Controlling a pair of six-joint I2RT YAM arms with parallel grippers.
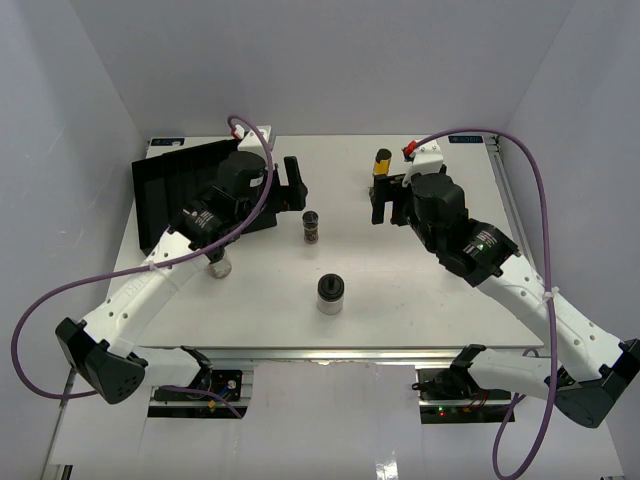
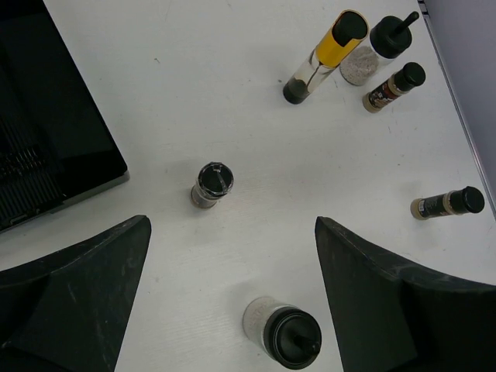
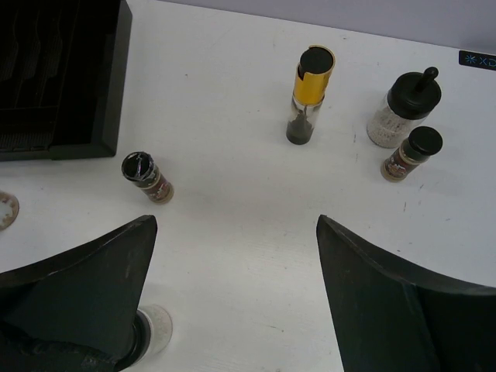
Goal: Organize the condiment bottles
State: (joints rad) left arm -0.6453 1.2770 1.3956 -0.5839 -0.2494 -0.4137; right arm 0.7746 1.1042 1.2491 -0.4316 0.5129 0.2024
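Top view: my left gripper (image 1: 293, 182) sits upper centre-left and my right gripper (image 1: 385, 200) upper centre-right. Both are released and grasp nothing. A dark jar (image 1: 311, 226) stands mid-frame between them, with a pale jar (image 1: 331, 293) below it. A left jar (image 1: 218, 262) stands against my left arm. The yellow bottle (image 1: 382, 163) is just above the right gripper, and the tray (image 1: 165, 195) is at upper left.

Left wrist: the fingers spread wide at the bottom corners. The dark jar stands above the gap, and the pale jar is at the bottom edge. Upper right, the yellow bottle, a knob jar (image 2: 372, 48) and a small jar (image 2: 394, 87) cluster. A standing jar (image 2: 448, 204) is at the right edge.

Right wrist: the fingers are wide apart. The dark jar is mid-left, the yellow bottle top centre, and the knob jar and small jar upper right.
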